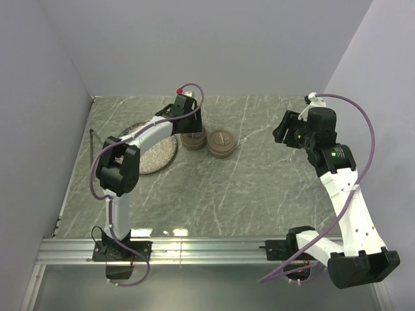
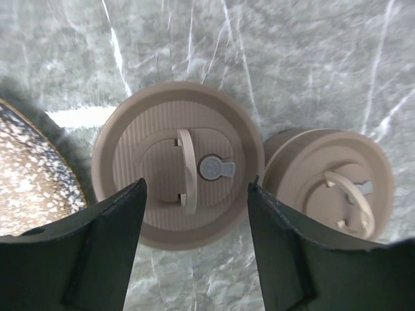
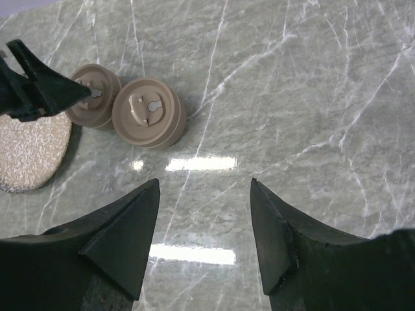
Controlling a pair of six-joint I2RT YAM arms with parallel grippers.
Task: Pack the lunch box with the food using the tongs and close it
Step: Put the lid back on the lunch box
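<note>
Two tan tins stand touching side by side on the marble table (image 1: 259,188), both with their lids on. The left tin (image 2: 178,173) has its lid handle and grey latch in plain sight; the right tin (image 2: 331,184) is partly cut off behind a finger in the left wrist view. The left gripper (image 2: 194,184) hangs right over the left tin, fingers spread wide and holding nothing. Whether its tips touch the lid rim cannot be told.

Just left of the tins lies the speckled plate (image 1: 159,155), largely hidden under the left arm from above and cut off in both wrist views, so what it carries cannot be made out. The tongs (image 1: 93,144) show only as a thin dark sliver at the table's left edge, too small to be sure of.

The right gripper (image 3: 204,184) hovers over bare marble well apart from the tins, fingers open and empty.
</note>
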